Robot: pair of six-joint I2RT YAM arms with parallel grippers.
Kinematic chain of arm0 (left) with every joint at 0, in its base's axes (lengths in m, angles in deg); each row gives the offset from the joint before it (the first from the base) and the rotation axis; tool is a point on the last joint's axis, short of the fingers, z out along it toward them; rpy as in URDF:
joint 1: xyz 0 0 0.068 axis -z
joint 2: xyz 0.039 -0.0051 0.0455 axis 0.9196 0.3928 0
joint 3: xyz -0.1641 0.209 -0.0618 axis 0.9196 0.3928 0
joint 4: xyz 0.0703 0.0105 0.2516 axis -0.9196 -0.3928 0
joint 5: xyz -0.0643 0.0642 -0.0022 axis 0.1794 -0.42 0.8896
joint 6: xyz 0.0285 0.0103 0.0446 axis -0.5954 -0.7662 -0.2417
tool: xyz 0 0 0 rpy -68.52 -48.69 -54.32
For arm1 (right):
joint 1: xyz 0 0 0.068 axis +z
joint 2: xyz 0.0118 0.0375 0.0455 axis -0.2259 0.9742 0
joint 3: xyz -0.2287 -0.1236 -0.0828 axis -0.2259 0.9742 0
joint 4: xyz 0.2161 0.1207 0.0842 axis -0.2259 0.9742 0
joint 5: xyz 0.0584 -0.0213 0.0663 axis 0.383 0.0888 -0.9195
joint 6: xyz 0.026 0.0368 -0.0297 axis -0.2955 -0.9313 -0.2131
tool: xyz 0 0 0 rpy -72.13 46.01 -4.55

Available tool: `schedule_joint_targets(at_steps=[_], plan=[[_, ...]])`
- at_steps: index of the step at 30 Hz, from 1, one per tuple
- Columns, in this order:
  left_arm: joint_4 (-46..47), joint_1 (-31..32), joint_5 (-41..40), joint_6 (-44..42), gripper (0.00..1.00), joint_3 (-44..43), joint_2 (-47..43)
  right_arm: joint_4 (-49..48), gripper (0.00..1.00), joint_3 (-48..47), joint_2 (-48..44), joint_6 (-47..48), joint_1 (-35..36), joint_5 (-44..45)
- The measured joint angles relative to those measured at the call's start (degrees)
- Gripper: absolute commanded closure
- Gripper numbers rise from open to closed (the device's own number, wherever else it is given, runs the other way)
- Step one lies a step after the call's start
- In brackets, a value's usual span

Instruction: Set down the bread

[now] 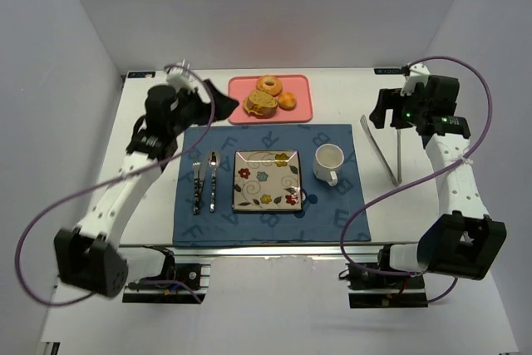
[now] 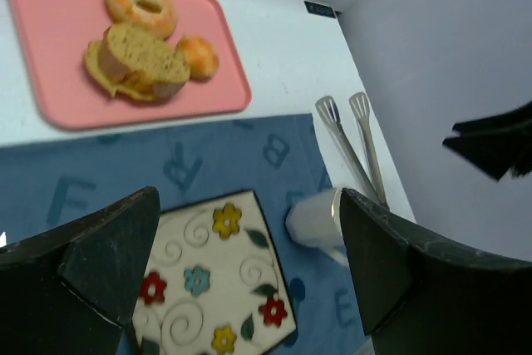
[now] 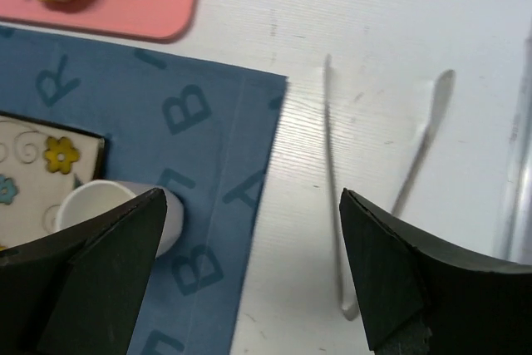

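Top view: bread (image 1: 259, 104) sits on pink tray (image 1: 299, 85) at far side of table (image 1: 141, 189), touching bagel (image 1: 268, 84) behind it, small bun (image 1: 287, 101) at its right; blue placemat (image 1: 332, 205) lies just near of tray and carries floral square plate (image 1: 266, 180) in the middle, nothing on the plate, white mug (image 1: 327, 162) right of plate, two pieces of cutlery (image 1: 213, 184) left of plate; metal tongs (image 1: 382, 151) lie on bare table right of mat; left gripper (image 1: 214, 96) hangs near tray's left end, not touching bread, right gripper (image 1: 389, 115) is over far end of tongs, well apart from tray; Left wrist view: both dark fingers (image 2: 108, 263) spread wide with nothing between them, pincer open and empty, plate and mug seen through the gap, bread on tray up top left with bun touching it, tongs off mat at right; Right wrist view: fingers (image 3: 391, 272) also wide apart, empty, open, below them the mug, mat's right edge and the thin tongs arms on white table, tray corner with bread and bun cut off at top left
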Motion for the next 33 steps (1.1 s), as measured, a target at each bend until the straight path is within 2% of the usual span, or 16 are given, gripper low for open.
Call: schedule_joint_targets(at_steps=[4,6,7,8,9,11,12,13,14,18,26,33], plan=[[-3.5,0.0,-1.5,-0.1,0.02,14.2,-16.5,0.3,0.13,1.2,-0.8,7.4,-4.7,-1.0],[-5.0,0.0,-2.7,0.2,0.02,17.7,-21.9,0.8,0.28,2.9,-1.1,11.1,-6.8,-0.6],[-5.7,0.0,-3.1,0.4,0.02,19.3,-24.3,1.3,0.39,3.7,-0.7,12.6,-7.8,-0.5],[-6.2,0.0,-3.7,0.6,0.02,20.8,-26.5,1.8,0.59,4.5,-0.2,14.0,-8.8,-0.4],[-6.9,0.0,-4.0,0.9,0.02,22.1,-28.3,2.1,0.62,5.4,0.5,15.5,-9.7,-0.1],[-8.3,0.0,-4.6,1.3,0.02,24.5,-31.2,2.9,0.56,7.2,2.4,16.8,-11.3,1.0],[-8.9,0.0,-4.9,1.4,0.02,25.6,-32.3,3.2,0.33,8.1,3.4,17.4,-11.8,1.7],[-9.9,0.0,-5.2,1.5,0.02,26.7,-33.2,3.6,0.16,8.9,4.4,17.9,-12.4,2.4],[-10.5,0.0,-5.5,1.6,0.02,27.6,-34.2,4.1,0.11,9.5,5.3,18.8,-12.7,3.1],[-12.8,0.0,-5.8,1.9,0.02,30.5,-36.3,5.0,0.11,11.2,7.6,22.0,-12.8,4.6],[-14.2,0.0,-5.9,1.8,0.02,30.9,-36.0,4.0,0.11,13.4,11.8,24.2,-12.8,6.2],[-14.4,0.0,-6.1,1.5,0.02,30.9,-35.1,1.3,0.11,13.4,20.6,24.1,-12.4,6.0]])
